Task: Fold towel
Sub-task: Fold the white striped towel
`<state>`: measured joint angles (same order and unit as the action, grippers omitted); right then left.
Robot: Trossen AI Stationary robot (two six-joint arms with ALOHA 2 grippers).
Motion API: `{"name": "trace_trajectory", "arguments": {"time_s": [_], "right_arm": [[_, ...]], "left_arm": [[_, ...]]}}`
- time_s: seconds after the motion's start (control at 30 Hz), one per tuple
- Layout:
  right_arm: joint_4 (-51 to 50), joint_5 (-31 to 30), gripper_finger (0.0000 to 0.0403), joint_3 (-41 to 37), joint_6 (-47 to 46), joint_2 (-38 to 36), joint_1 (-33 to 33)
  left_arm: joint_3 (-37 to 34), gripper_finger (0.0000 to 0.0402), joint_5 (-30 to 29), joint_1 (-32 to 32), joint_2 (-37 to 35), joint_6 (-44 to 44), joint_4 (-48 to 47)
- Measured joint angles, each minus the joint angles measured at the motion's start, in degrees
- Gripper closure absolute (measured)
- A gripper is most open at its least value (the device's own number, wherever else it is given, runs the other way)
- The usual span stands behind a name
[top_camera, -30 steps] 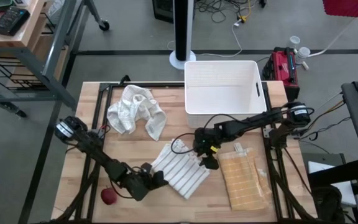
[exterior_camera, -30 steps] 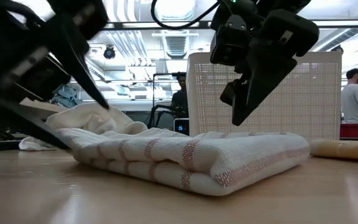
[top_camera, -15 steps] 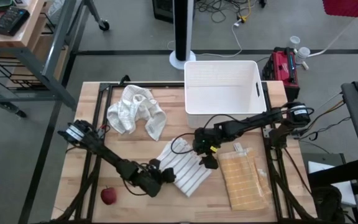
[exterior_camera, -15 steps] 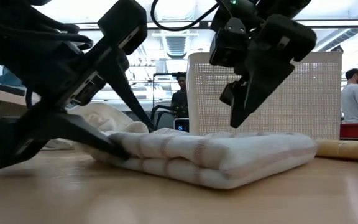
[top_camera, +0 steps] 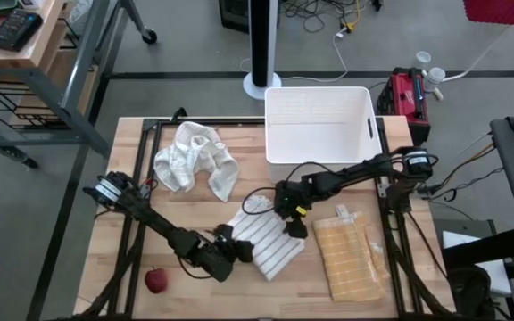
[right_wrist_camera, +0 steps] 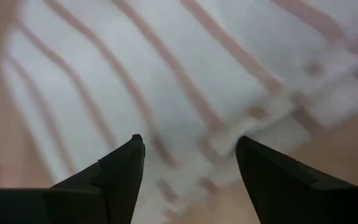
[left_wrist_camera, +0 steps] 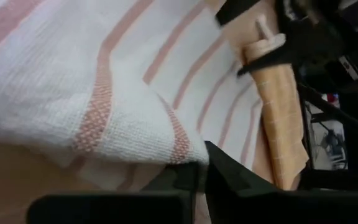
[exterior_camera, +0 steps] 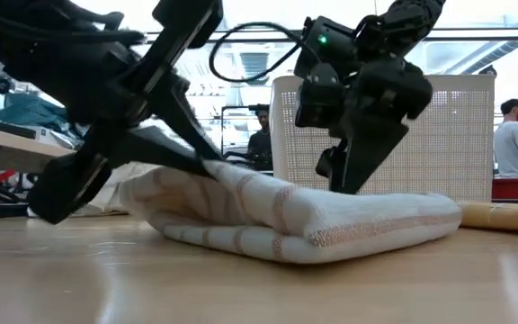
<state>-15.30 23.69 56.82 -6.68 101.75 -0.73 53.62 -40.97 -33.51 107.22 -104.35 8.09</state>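
A folded white towel with orange-red stripes (top_camera: pixel 270 242) lies on the wooden table near its front middle. My left gripper (top_camera: pixel 239 252) has come in from the table's left and is shut on the towel's left end (exterior_camera: pixel 214 166). My right gripper (top_camera: pixel 291 225) hangs open just above the towel's right part (right_wrist_camera: pixel 185 81), its fingers pointing steeply down, one finger on each side of a stripe, touching nothing that I can see. In the low view it stands over the towel's middle (exterior_camera: pixel 342 175). My left gripper pinches the striped towel's left end at a corner (left_wrist_camera: pixel 182 146) between its two fingers. The fingers come slanting down from the table's left. That end is raised off the wood (exterior_camera: pixel 232 180), while the rest of the towel lies on the table. How many layers are held I cannot tell.
A crumpled white towel (top_camera: pixel 194 159) lies at the back left and a white basket (top_camera: pixel 322 125) stands at the back middle. A folded tan towel (top_camera: pixel 351 259) lies to the right of the striped one. A red apple (top_camera: pixel 156 282) sits near the front left edge. People show beyond the table (exterior_camera: pixel 516 135).
My left gripper has moved toward the table's right onto the striped towel, rolled, and shut on its left end. That end has risen off the table and bunched toward the right while the rest stays down. My right gripper has sunk closer to the towel, still open.
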Motion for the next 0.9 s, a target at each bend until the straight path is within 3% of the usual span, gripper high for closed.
{"name": "trace_trajectory", "arguments": {"time_s": [0.13, 0.33, 0.57, 0.9], "right_arm": [[2.92, 4.92, 0.0163, 0.00, -1.26, 0.00, 0.00], [3.68, 4.94, 0.0175, 0.00, -0.98, 0.00, 0.04], [0.26, 3.23, 0.0175, 0.02, 0.07, -0.78, 1.24], [2.81, 3.52, 0.0164, 0.02, -1.65, -1.28, 0.22]], "left_arm": [[0.32, 0.0392, -0.02, 0.15, 0.00, 3.02, -0.04], [0.36, 0.0397, 4.04, -0.03, -0.04, 10.29, -0.77], [0.34, 0.0400, 14.44, -0.64, -0.09, 8.54, -9.97], [0.49, 0.0401, 15.66, -0.68, -1.87, 9.77, -22.49]]}}
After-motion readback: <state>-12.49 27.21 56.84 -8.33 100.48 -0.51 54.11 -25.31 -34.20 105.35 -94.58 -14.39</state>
